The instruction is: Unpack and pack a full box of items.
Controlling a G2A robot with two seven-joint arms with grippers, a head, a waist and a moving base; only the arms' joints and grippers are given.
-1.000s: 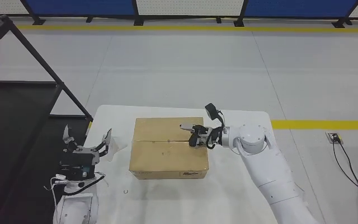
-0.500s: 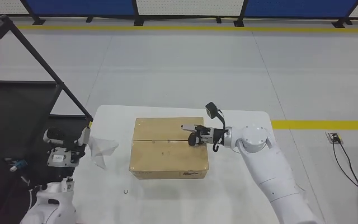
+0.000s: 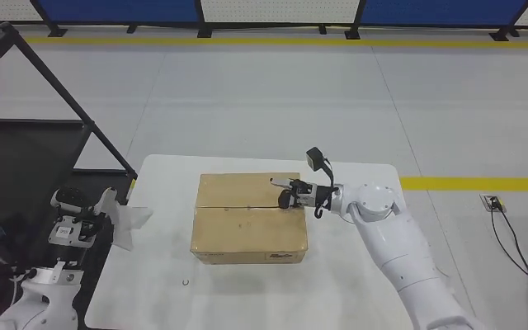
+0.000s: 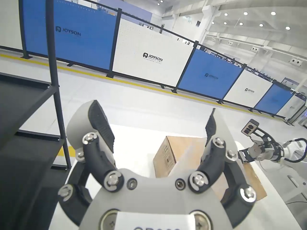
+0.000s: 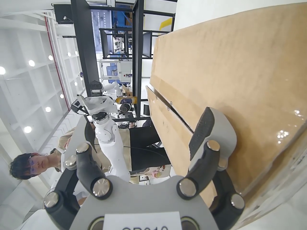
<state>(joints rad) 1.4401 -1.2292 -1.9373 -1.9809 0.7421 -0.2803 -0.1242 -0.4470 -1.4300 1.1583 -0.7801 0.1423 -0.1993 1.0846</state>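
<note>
Top view: the box (image 3: 247, 227) sits shut at the centre of the desk (image 3: 165, 285), its top seam (image 3: 247, 206) already split, a narrow gap showing. The right gripper (image 3: 281, 190) is at the box top's 2 o'clock corner, jaws wide, one finger by the seam's end — opening looks like the step in hand. The left gripper (image 4: 153, 111) is at 9 o'clock, off the desk, jaws wide, a white film (image 3: 130, 224) by one finger. Next, probably: a fingertip worked into the seam — gently — to lift one side.
</note>
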